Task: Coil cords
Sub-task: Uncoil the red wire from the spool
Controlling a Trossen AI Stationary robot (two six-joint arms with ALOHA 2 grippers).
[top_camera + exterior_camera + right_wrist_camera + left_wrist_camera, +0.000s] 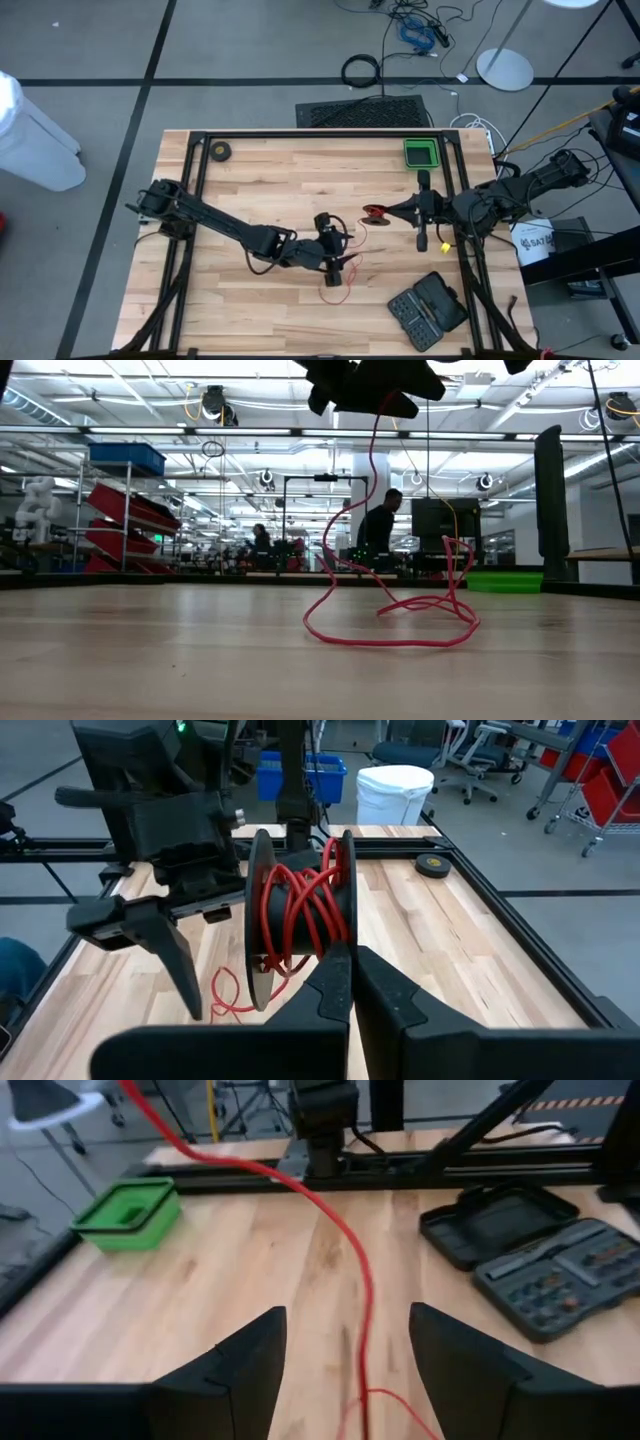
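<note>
The red cord [395, 630] lies in loose loops on the table's middle, and one strand rises to a small black reel [374, 212] with several turns wound on it. My right gripper [350, 965] is shut on that reel above the table. My left gripper [348, 1320] is open right of the table's middle, over the loops [336, 285]. The rising strand [366, 1310] passes through the gap between its fingers, touching neither. My right gripper pinches the rim of one reel flange [345, 935] between its two fingers. The fingers come roughly level from the table's right side. The reel is lifted clear of the table, its flanges upright, and the cord falls slack from it to the wood.
A green bin [420, 153] stands at the far right, an open black tool case [428, 310] at the near right, and a small black roll [220, 151] at the far left. Black frame rails [300, 135] border the table. A person [378, 525] shows in the room beyond.
</note>
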